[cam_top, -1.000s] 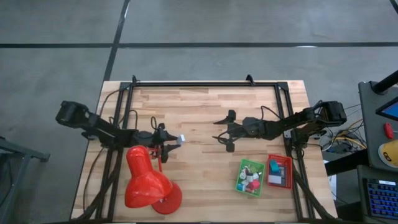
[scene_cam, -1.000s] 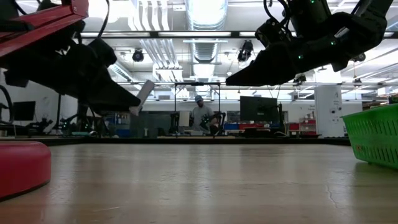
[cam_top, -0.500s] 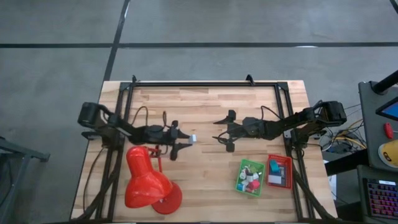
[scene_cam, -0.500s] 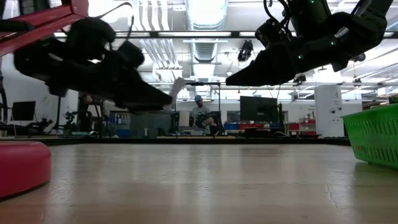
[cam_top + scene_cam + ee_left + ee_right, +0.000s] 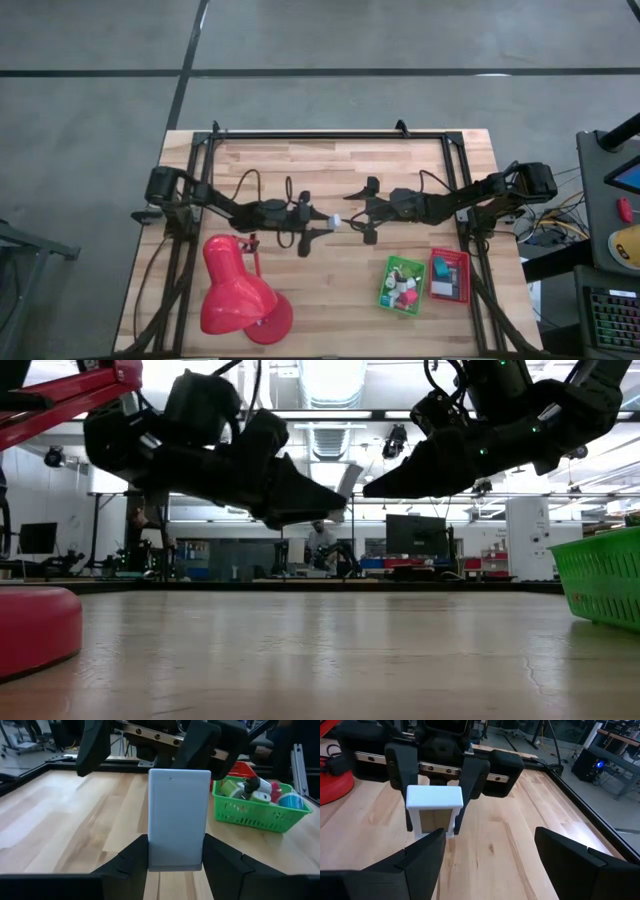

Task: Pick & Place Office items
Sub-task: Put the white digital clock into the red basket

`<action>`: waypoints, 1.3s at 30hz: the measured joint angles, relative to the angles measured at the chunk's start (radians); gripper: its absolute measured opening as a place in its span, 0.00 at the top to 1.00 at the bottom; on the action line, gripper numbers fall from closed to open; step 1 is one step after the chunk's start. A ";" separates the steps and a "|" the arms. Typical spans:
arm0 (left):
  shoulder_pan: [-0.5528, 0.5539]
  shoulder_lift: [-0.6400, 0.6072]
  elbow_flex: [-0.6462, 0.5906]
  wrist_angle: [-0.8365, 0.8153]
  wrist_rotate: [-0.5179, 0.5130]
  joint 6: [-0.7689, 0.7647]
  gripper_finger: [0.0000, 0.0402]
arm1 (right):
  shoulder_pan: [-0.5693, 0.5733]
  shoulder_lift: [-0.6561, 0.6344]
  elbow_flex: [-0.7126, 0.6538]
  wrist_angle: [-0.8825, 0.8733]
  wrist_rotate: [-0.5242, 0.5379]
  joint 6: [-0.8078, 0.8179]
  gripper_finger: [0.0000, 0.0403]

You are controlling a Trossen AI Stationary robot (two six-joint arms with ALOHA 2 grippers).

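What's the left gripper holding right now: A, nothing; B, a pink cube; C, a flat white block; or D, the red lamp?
C: the left gripper is shut on a flat white block, held upright above the table, facing the open right gripper.

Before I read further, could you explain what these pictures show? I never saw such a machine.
Two dark robot arms work at a wooden table. One picture looks down from above, one looks level across the tabletop, and two come from the arms' wrists. The left gripper is shut on a flat white block, held above the table. The right gripper faces it, open and empty. On the table stand a red desk lamp, a green basket of small office items, and a red tray.
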 joint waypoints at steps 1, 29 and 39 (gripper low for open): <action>0.000 -0.002 0.009 -0.019 0.000 0.000 0.60 | 0.000 0.000 0.000 0.000 0.000 0.000 0.24; -0.001 -0.003 0.032 -0.045 -0.064 0.046 0.60 | 0.000 0.000 0.000 0.000 0.000 0.000 0.23; -0.001 -0.003 0.032 -0.045 -0.064 0.053 0.60 | 0.000 0.000 0.000 0.000 0.101 -0.002 0.25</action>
